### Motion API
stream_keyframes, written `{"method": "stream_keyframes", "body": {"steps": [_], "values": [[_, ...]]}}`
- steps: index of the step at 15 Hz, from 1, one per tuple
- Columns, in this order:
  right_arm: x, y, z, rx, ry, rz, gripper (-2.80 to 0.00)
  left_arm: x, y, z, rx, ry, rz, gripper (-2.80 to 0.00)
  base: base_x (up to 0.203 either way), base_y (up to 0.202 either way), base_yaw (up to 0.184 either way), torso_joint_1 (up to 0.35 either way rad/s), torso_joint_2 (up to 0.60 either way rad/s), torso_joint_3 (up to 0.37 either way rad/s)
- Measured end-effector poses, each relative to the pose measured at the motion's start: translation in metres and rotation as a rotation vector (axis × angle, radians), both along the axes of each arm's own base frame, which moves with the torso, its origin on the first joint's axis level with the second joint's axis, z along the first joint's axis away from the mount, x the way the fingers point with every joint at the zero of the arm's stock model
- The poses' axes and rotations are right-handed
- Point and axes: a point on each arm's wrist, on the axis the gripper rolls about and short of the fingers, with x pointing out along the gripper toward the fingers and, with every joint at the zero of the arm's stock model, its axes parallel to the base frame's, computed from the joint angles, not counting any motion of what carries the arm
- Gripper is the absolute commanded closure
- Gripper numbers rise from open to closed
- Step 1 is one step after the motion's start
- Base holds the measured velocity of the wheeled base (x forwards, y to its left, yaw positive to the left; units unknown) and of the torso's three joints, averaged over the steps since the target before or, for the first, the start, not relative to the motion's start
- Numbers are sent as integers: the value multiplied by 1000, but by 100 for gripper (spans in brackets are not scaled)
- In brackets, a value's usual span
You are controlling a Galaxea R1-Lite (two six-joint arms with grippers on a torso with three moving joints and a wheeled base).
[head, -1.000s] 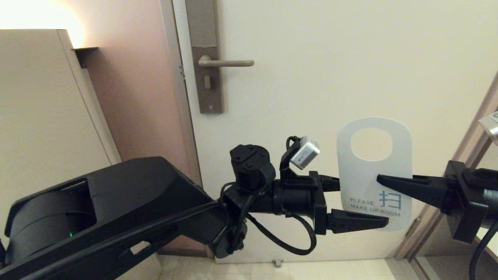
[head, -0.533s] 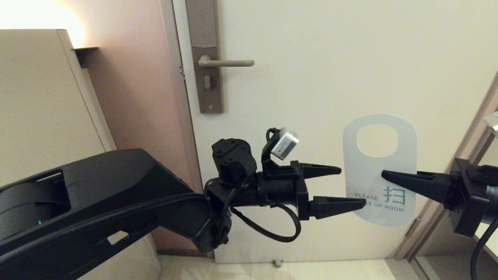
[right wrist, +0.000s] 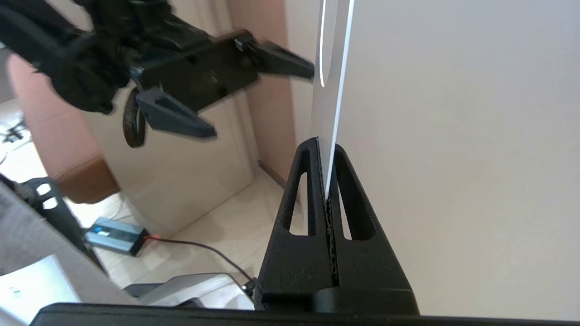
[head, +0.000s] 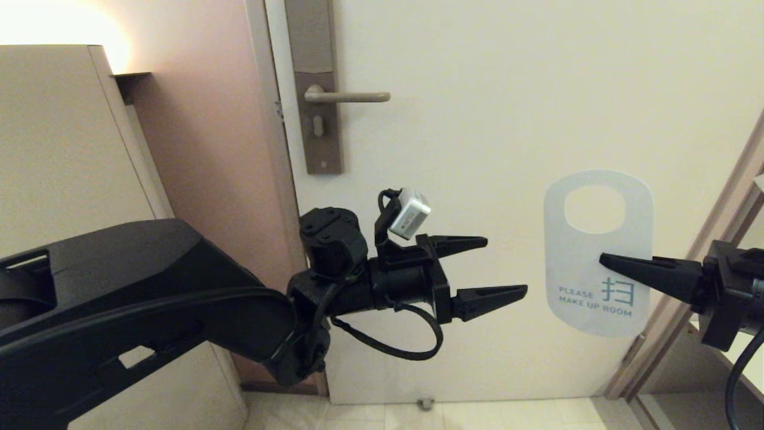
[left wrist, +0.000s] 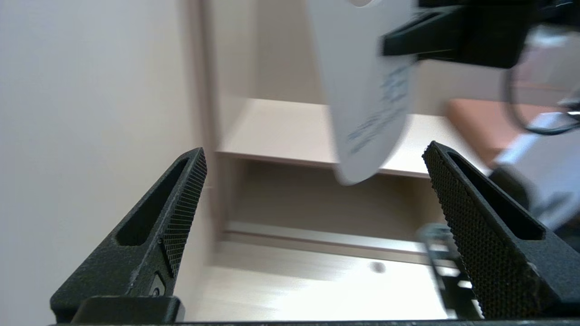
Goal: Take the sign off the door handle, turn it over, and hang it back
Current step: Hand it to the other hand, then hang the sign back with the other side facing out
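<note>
White-faced, the sign (head: 597,257) hung clear of the handle (head: 349,96), pinched by one edge in your closed right claw (head: 604,259). Your left claw (head: 498,267) stood open, apart. So thin a grip risked the sign pivoting, missing the handle.

The head view looks forward and down at the door (head: 507,89) from mid-range. Each wrist view sits close behind its own fingers — both share the sign (left wrist: 362,90) with the head view.

Pale tiled floor (head: 477,415) under the door (head: 507,89), small doorstop (head: 425,404).
</note>
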Motion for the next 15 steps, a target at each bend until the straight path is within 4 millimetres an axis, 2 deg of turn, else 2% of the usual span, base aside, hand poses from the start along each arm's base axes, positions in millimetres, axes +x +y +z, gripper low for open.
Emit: {"method": "stream_keyframes", "body": {"steps": [1, 2, 3, 10, 15], "values": [[0, -2, 0, 0, 1, -10, 0, 3, 6, 1, 1, -15, 31, -280, 0, 0, 0, 0, 0, 0], [0, -3, -1, 0, 2, -18, 0, 5, 11, 2, 3, -27, 49, -159, 0, 0, 0, 0, 0, 0], [0, -4, -1, 0, 3, -24, 0, 6, 15, 3, 5, -41, 61, 0, 0, 0, 0, 0, 0, 0], [-1, -10, -2, -2, 3, -57, 0, 5, 38, 22, -5, -71, 118, 0, 0, 0, 0, 0, 0, 0], [-3, -18, -1, -2, -8, -106, 0, 6, 79, 46, 32, -111, 355, 0, 0, 0, 0, 0, 0, 0]]}}
